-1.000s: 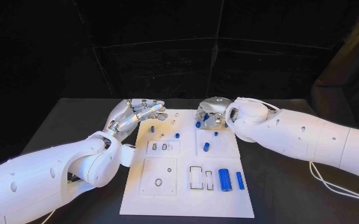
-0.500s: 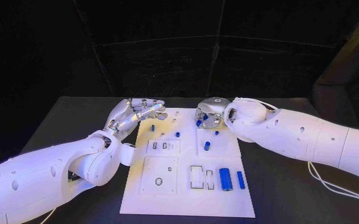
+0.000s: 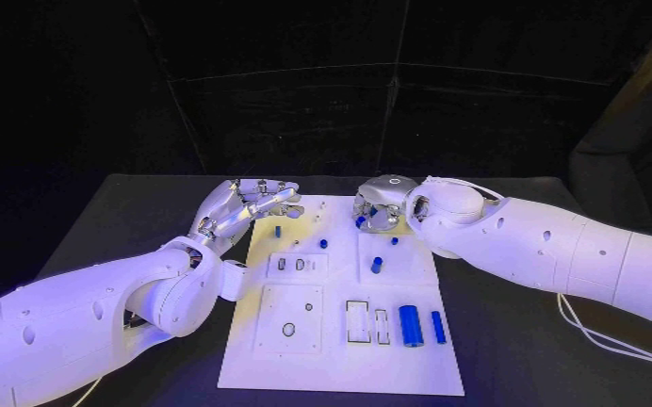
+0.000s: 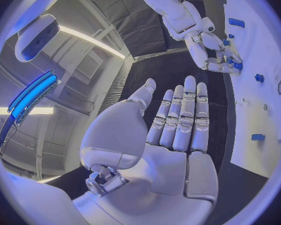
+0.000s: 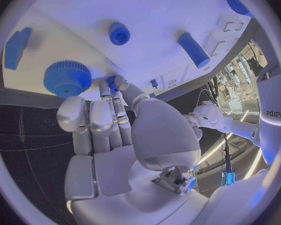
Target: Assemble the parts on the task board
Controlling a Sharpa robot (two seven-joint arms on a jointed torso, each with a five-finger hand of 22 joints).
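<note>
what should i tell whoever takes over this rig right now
Left hand: open, holding nothing, at the far left corner of the task board.
Right hand: at the far edge of the board, fingertips pinching a small blue part beside the blue gear.
Parts: a short peg and small pieces sit mid-board; a thick blue cylinder and a thinner blue bar lie at the near right, beside empty rectangular slots.
Done: cannot tell which parts are already seated.
Left: place the pinched part, then fill the open slots.
</note>
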